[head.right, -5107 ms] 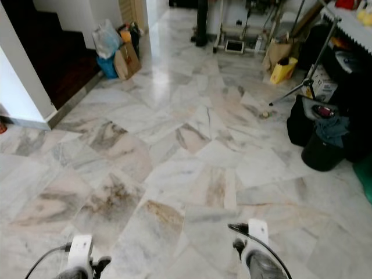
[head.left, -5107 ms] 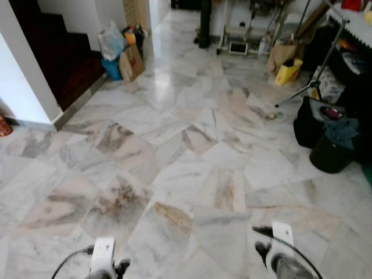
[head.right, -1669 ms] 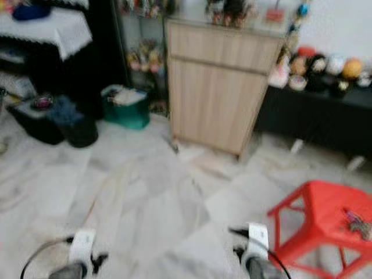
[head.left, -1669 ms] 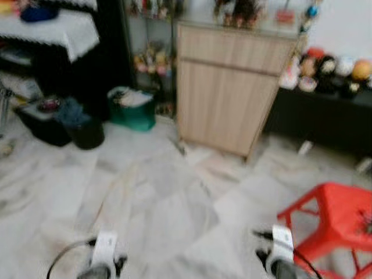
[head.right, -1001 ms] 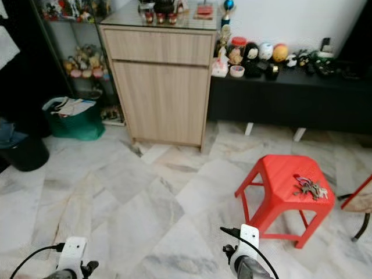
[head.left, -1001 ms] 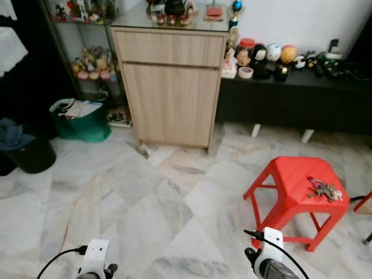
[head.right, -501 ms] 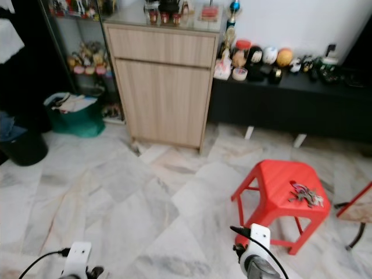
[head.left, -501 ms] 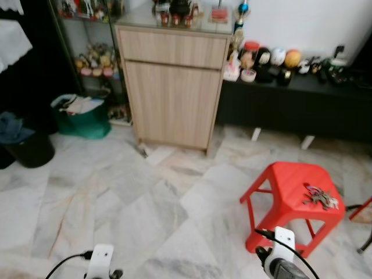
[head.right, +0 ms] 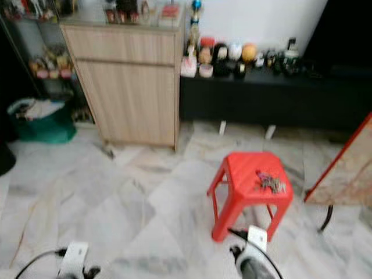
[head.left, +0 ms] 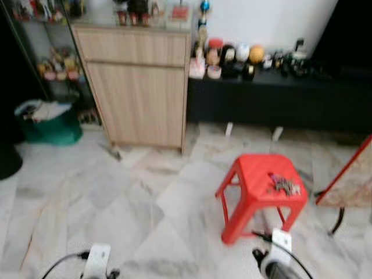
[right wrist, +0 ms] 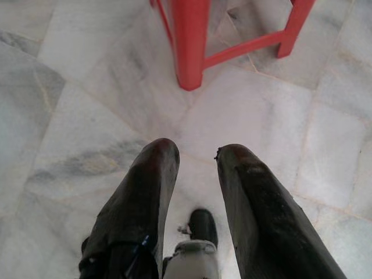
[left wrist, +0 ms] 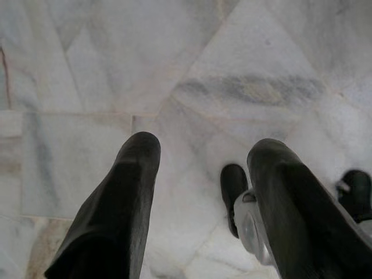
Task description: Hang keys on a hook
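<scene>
Left wrist view looks straight down past the left gripper (left wrist: 203, 157), whose two black fingers stand well apart with nothing between them, hanging above the pale marble floor (left wrist: 192, 52). The right gripper (right wrist: 195, 157) also hangs over the floor, its fingers parted by a narrower gap and holding nothing; just beyond their tips stand the legs and a crossbar of the red stool (right wrist: 192, 40). Dark shapes low in both wrist views, beneath the fingers, are too cut off to identify.

In the left eye view, the tops of both arms poke in at the bottom edge, the left arm (head.left: 97, 263) and the right arm (head.left: 278, 261), each with a black cable. The whole picture is slightly blurred. Just ahead of the right arm stands the stool, and on its seat, toward the near right corner, lies the bunch of keys (head.left: 283, 185); single keys cannot be made out. To the right of the stool a tilted board with a red edge (head.left: 349, 180) is cut off by the frame.

Farther back a light wooden cabinet (head.left: 136, 87) stands against the wall, with small items on top that are cropped and blurred. Beside it on the right runs a low black bench (head.left: 279, 102) carrying a row of small round ornaments. Left of the cabinet sits a green basket (head.left: 49, 125) in front of dim shelves.
</scene>
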Tool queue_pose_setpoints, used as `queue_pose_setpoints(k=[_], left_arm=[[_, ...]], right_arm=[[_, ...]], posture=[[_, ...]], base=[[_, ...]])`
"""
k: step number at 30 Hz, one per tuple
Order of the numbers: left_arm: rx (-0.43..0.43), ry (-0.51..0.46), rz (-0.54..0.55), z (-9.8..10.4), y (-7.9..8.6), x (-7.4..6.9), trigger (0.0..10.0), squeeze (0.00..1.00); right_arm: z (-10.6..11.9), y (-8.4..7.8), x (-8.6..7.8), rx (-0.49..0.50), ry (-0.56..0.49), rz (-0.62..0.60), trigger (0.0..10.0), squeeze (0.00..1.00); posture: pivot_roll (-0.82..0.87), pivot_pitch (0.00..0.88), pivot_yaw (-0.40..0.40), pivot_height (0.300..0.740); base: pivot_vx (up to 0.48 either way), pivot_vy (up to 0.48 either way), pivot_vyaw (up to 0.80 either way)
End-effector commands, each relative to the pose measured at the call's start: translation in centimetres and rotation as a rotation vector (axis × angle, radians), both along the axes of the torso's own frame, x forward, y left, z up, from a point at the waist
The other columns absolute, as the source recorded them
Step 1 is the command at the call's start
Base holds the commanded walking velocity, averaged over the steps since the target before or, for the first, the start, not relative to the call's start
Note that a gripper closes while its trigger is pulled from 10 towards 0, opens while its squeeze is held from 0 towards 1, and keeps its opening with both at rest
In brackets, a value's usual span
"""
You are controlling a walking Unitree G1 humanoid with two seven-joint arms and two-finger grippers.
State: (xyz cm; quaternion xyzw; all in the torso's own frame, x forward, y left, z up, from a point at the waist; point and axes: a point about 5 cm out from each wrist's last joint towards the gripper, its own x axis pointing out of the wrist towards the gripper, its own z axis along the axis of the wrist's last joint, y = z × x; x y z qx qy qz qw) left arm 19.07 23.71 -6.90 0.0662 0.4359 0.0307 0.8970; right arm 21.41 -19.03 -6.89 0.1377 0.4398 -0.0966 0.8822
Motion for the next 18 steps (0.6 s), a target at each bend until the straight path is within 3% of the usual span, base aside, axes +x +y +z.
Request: queue_pose_setpoints(k=[1, 4, 18], left_arm=[[-0.014, 0.001, -0.004, -0.11, -0.30, -0.07, 10.0, 0.00], [-0.018, 0.000, 0.004, -0.15, -0.35, -0.12, 10.0, 0.00], [-0.075, -0.032, 0.055, -0.17, -0.71, -0.11, 10.0, 0.00]], right_arm=[[-0.01, -0.56, -0.16, -0.012, 0.001, -0.011, 10.0, 0.00], [0.01, -0.58, -0.15, -0.015, -0.001, 0.005, 10.0, 0.00], [0.07, -0.76, -0.09, -0.020, -0.001, 0.011, 10.0, 0.00]], posture=[[0.05, 0.000, -0.026, 0.740], [0.05, 0.000, -0.030, 0.740], [0.05, 0.000, -0.039, 0.740]], base=[[0.000, -0.281, 0.00], [0.000, -0.284, 0.00], [0.000, 0.000, 0.00]])
